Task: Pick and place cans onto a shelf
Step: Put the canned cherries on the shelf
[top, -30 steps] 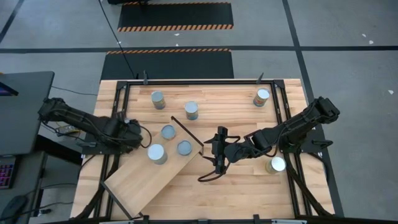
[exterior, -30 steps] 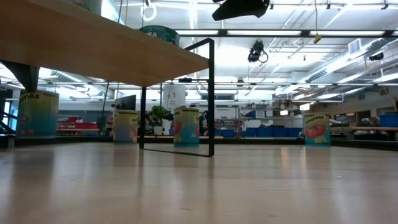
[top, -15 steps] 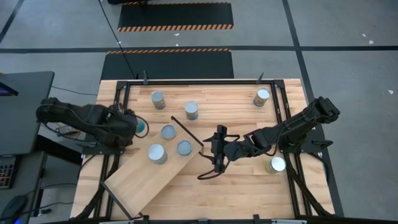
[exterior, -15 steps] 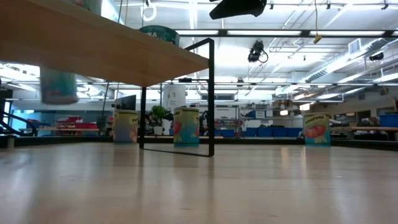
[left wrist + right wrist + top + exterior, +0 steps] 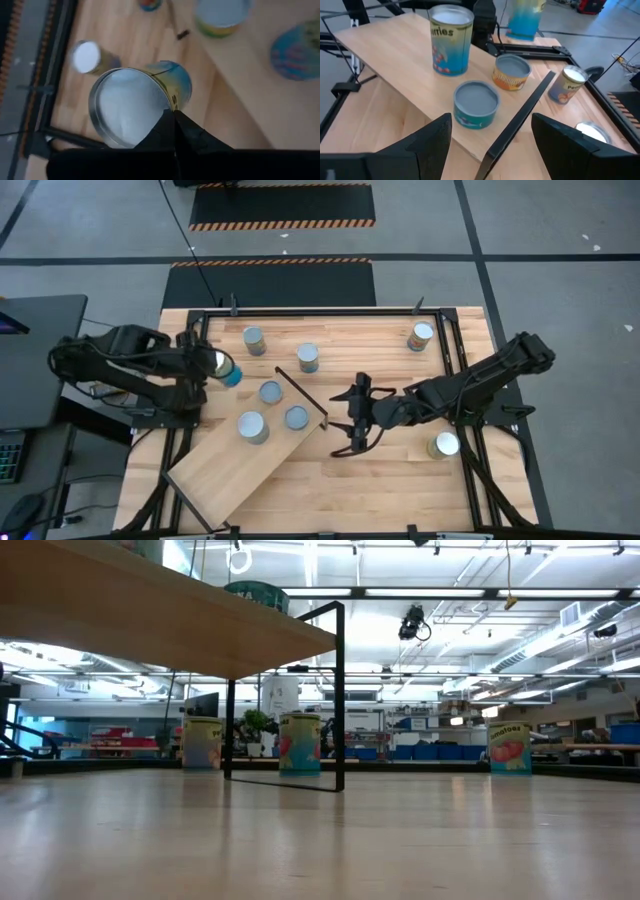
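Observation:
The shelf (image 5: 245, 460), a plywood board on black legs (image 5: 340, 690), stands slanted at the table's near left. Three cans (image 5: 270, 392) (image 5: 297, 417) (image 5: 251, 427) stand on it. Other cans rest on the table, at the far side (image 5: 254, 340) (image 5: 308, 357) (image 5: 421, 336) and at the right (image 5: 443, 444). My left gripper (image 5: 218, 366) hangs over the table's left edge, shut on a blue-sided can (image 5: 231, 375). My right gripper (image 5: 357, 420) stands open in the air beside the shelf's right end, with nothing between its fingers. My left gripper has the can by the rim of its silver end (image 5: 167, 107), where the two fingertips (image 5: 165, 127) meet, slanting down from the left. Whether one finger is inside the rim I cannot tell. The can is lifted clear and tilted, silver end toward the wrist.
A black frame (image 5: 200, 320) runs along the table's edges. The shelf's black edge bar (image 5: 520, 120) lies below my right gripper. A dark cable (image 5: 335, 465) loops in the air at my right gripper near the shelf's right end. Bare tabletop lies at the near right (image 5: 400, 490).
My left gripper has risen and gone toward the far edge, lifting the can off the table at the left. The can has gone up out of the low view. My right gripper has risen a little, out of the top of the low view, still open.

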You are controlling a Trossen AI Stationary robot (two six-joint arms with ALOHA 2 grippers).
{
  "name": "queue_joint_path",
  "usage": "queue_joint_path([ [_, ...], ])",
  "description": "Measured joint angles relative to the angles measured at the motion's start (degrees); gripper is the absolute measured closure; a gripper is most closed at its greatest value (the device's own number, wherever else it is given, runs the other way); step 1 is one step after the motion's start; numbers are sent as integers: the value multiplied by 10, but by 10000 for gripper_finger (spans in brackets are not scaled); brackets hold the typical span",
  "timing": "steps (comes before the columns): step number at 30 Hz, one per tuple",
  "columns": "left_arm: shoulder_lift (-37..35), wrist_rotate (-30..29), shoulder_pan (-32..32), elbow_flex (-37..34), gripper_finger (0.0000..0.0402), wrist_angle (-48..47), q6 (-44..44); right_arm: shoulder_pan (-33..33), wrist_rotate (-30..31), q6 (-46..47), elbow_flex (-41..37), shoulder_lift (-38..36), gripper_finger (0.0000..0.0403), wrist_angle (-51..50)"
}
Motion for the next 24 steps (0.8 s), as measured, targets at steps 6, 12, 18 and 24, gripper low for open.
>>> queue_joint_path([
  [6, 25, 52, -18, 36, 401, 0, 15, 0, 0, -1, 0, -9, 122, 0],
  [12, 47, 70, -53, 74, 401, 0, 14, 0, 1, 14, 0, -9, 122, 0],
  [18, 73, 82, -106, 80, 401, 0, -4, 0, 1, 15, 0, -9, 122, 0],
  [24, 108, 80, -166, 80, 401, 0, -48, 0, 1, 14, 0, -9, 122, 0],
])
